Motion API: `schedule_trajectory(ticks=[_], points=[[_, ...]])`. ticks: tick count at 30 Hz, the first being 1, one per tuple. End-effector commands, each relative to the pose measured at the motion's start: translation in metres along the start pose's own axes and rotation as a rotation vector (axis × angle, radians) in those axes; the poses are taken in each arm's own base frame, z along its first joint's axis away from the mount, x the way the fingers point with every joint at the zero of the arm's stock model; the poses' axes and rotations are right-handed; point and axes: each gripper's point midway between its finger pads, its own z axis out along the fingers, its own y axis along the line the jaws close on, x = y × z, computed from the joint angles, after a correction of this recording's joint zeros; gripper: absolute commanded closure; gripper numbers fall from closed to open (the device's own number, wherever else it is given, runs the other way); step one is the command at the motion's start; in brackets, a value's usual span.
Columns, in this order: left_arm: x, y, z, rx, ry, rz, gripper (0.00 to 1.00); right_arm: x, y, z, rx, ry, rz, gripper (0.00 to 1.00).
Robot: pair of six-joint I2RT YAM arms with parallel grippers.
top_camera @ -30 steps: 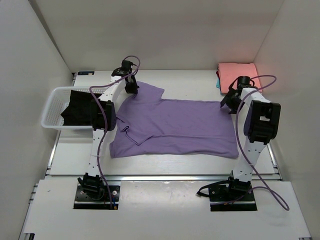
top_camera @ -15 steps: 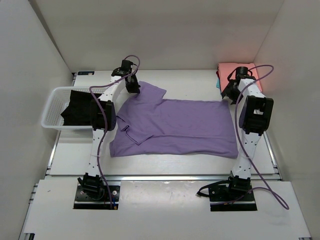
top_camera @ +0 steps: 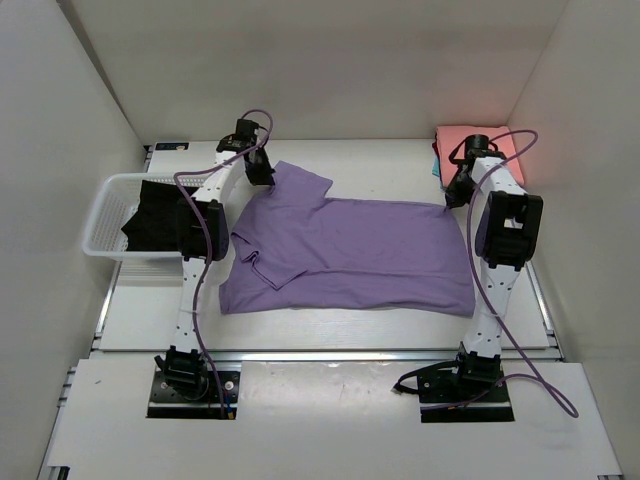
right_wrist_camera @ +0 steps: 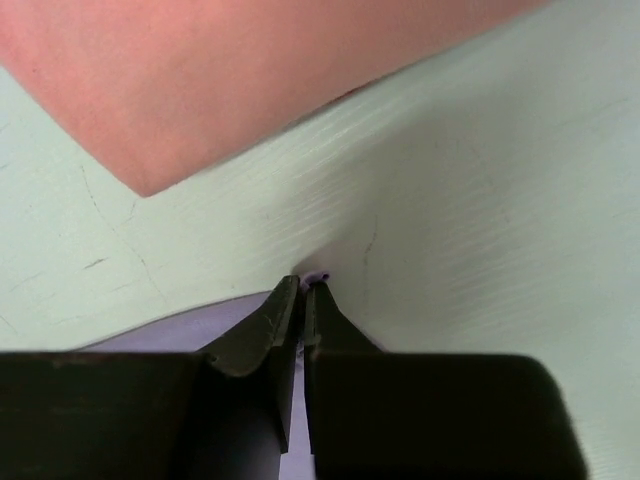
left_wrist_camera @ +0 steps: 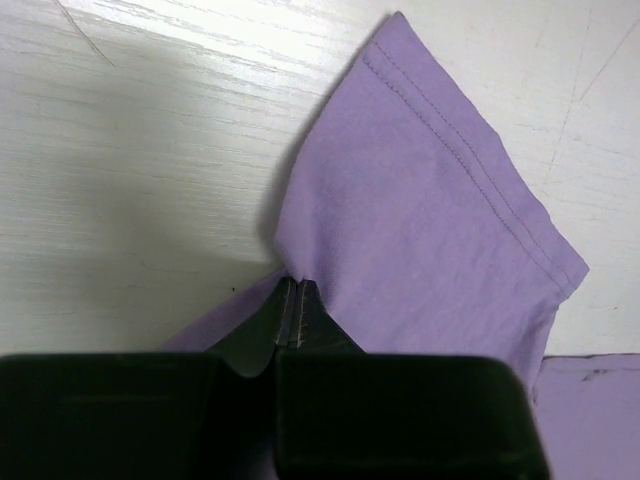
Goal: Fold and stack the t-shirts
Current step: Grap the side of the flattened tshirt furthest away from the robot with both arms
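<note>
A lilac-purple t-shirt (top_camera: 350,250) lies spread flat in the middle of the table, one sleeve (left_wrist_camera: 430,220) pointing to the far left. My left gripper (top_camera: 262,178) is shut on the cloth where that sleeve meets the body (left_wrist_camera: 292,282). My right gripper (top_camera: 452,196) is shut on the shirt's far right corner, a sliver of purple cloth (right_wrist_camera: 316,276) showing at its tips (right_wrist_camera: 303,288). A folded salmon-pink t-shirt (top_camera: 472,148) lies at the far right corner (right_wrist_camera: 200,70), a teal edge (top_camera: 437,168) under it. A black t-shirt (top_camera: 158,215) hangs in the basket.
A white lattice basket (top_camera: 105,215) stands at the left side of the table, beside the left arm. White walls close in the table on three sides. Purple cables loop off both arms.
The right arm swung toward the far side and its gripper closed on the purple shirt's corner. The left gripper stayed shut on the sleeve and shifted slightly left.
</note>
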Motion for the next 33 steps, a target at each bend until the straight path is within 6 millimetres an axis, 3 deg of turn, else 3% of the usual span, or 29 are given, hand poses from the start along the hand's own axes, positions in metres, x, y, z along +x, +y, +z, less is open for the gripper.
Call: schedule_trajectory(ticks=[1,7,9,10,11,13,18,19,25,31,33], points=[[-0.033,-0.02,-0.039,0.075,-0.084,0.009,1.0,-0.011,-0.001,0.002,-0.013,-0.033,-0.069,1.0],[-0.042,-0.029,-0.08,0.125,-0.1,0.005,1.0,-0.031,0.004,-0.022,-0.042,-0.09,-0.201,1.0],[-0.037,-0.027,-0.086,0.133,-0.081,-0.001,1.0,-0.036,0.009,-0.041,-0.066,-0.129,-0.229,1.0],[-0.042,-0.026,-0.095,0.141,-0.097,0.001,1.0,-0.031,0.007,-0.047,-0.065,-0.13,-0.226,1.0],[-0.034,-0.025,-0.092,0.137,-0.072,0.002,1.0,-0.024,0.006,-0.046,-0.066,-0.12,-0.241,1.0],[-0.039,-0.03,-0.111,0.161,-0.089,0.003,1.0,-0.019,0.009,-0.064,-0.104,-0.125,-0.23,1.0],[-0.019,-0.029,-0.13,0.162,-0.045,-0.014,1.0,0.002,-0.002,-0.078,-0.126,-0.123,-0.209,1.0],[-0.021,-0.033,-0.144,0.173,-0.057,-0.016,1.0,0.001,-0.003,-0.086,-0.14,-0.133,-0.21,1.0],[0.022,-0.027,-0.172,0.158,0.004,0.013,1.0,0.023,-0.03,-0.1,-0.166,-0.131,-0.185,1.0],[0.072,0.0,-0.189,0.097,0.072,0.016,1.0,0.036,-0.053,-0.112,-0.239,-0.135,-0.129,1.0],[0.083,0.009,-0.194,0.076,0.081,0.015,1.0,0.052,-0.059,-0.11,-0.239,-0.11,-0.125,1.0]])
